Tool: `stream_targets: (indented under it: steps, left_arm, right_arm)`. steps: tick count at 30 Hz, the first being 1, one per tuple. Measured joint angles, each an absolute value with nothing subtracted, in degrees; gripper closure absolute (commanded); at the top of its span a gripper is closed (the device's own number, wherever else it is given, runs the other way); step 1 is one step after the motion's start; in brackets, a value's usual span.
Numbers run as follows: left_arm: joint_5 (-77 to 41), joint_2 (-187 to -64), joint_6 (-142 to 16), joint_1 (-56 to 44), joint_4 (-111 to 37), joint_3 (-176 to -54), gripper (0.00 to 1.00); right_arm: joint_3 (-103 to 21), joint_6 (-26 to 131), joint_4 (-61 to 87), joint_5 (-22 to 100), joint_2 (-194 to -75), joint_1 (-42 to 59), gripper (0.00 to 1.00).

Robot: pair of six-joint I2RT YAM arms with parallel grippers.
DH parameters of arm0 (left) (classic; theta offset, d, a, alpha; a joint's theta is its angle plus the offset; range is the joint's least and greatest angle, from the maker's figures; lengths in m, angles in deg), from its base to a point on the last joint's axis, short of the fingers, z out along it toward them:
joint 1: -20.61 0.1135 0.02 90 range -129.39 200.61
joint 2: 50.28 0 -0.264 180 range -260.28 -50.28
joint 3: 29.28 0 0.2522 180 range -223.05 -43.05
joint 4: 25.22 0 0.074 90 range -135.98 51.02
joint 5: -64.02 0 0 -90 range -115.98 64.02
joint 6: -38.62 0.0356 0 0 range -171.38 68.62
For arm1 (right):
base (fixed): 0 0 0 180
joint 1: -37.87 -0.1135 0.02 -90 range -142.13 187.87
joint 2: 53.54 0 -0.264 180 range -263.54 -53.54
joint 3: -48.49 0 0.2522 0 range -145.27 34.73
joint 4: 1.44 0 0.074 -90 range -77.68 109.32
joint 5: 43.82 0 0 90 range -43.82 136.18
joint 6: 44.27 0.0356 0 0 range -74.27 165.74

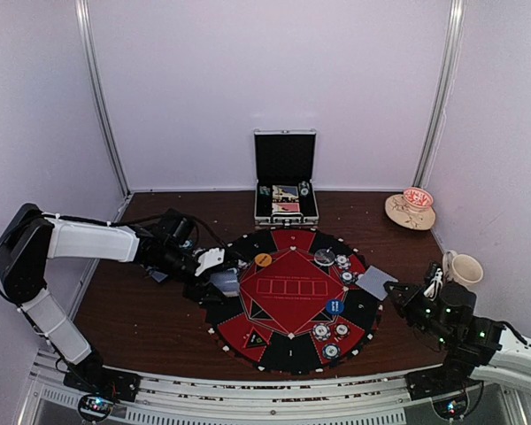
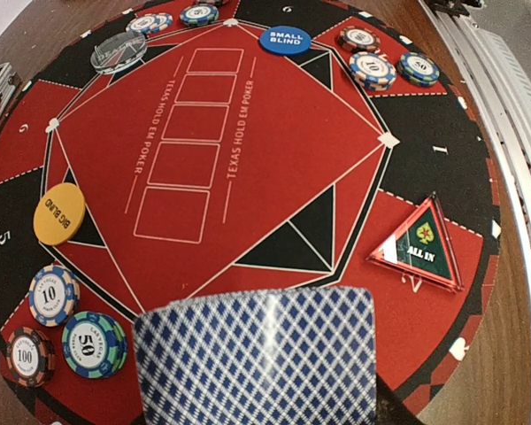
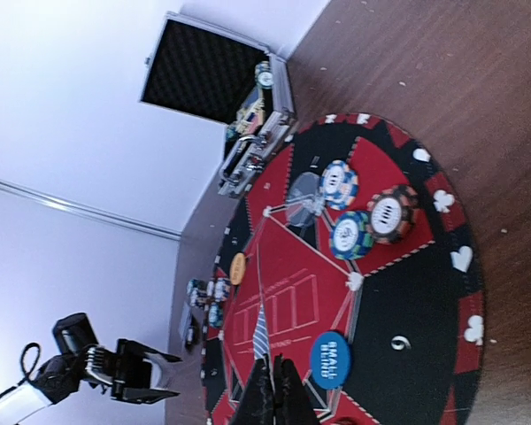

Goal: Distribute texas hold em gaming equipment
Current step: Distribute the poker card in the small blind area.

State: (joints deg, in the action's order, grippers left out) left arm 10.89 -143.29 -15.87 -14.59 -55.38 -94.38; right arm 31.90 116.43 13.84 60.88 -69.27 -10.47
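Left claw: clenched on a deck of blue-and-white diamond-backed playing cards, which I had at the nine o'clock rim of the round red-and-black felt poker mat.

In the left wrist view, three striped round poker chips marked 10, 50 and 100 lay at this deck's nine o'clock. An orange "BIG BLIND" disc lay at ten o'clock and a red-edged triangular "ALL IN" marker at two o'clock.

Right claw: pinched tight on a grey-blue playing card, seen edge-on from its own wrist, at the mat's three o'clock rim.

On the mat, a blue "SMALL BLIND" disc sat at four o'clock and a second cluster of chips at five o'clock. An open aluminium case stood beyond twelve o'clock. A patterned white mug stood beyond three o'clock.
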Motion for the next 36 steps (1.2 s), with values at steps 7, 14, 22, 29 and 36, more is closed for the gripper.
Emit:
stream_targets:
  steps: [7, 14, 22, 29, 36]
  left_arm:
    - [10.9, -143.3, -15.9, -14.6, -55.4, -94.4, 0.54]
    - [10.9, -143.3, -15.9, -14.6, -55.4, -94.4, 0.54]
    - [10.9, -143.3, -15.8, -14.6, -55.4, -94.4, 0.54]
    - [10.9, -143.3, -15.8, -14.6, -55.4, -94.4, 0.54]
    - [10.9, -143.3, -15.8, -14.6, -55.4, -94.4, 0.54]
  right_arm:
    - [32.8, 117.6, 18.9, 61.5, -76.6, -10.3, 1.00]
    - [32.8, 117.0, 17.4, 61.3, -87.9, -10.3, 1.00]
    - [32.8, 116.0, 13.0, 60.5, -93.6, -10.3, 1.00]
    - [32.7, 115.3, 9.8, 59.2, -97.0, -10.3, 1.00]
    - [31.4, 114.0, 8.2, 59.0, -101.9, -10.3, 0.97]
